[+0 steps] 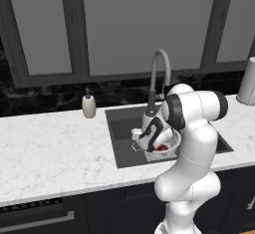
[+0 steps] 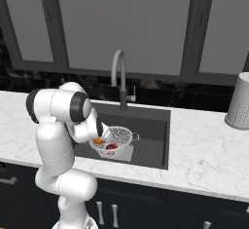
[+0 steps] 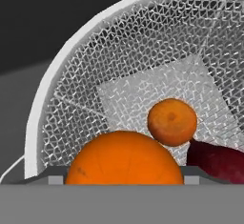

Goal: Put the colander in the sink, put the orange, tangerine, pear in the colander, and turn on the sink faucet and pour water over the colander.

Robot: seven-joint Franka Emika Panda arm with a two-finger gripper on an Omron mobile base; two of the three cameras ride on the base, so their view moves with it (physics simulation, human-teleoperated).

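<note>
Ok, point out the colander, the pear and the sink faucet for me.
colander (image 3: pixel 95 75): hand view, on its mesh wall left of the fruit.
pear (image 3: pixel 219 163): hand view, on its dark red skin at lower right.
sink faucet (image 2: pixel 118 67): right base view, on the arched spout.

Even, flat lighting; sharp rendering

Arm (image 1: pixel 191 143) bent fwd & down from its base, elbow high, wrist angled steeply downward. Gripper (image 1: pixel 149 141) low, hand tilted; jaws look wide apart, tips barely visible in hand view.
</note>
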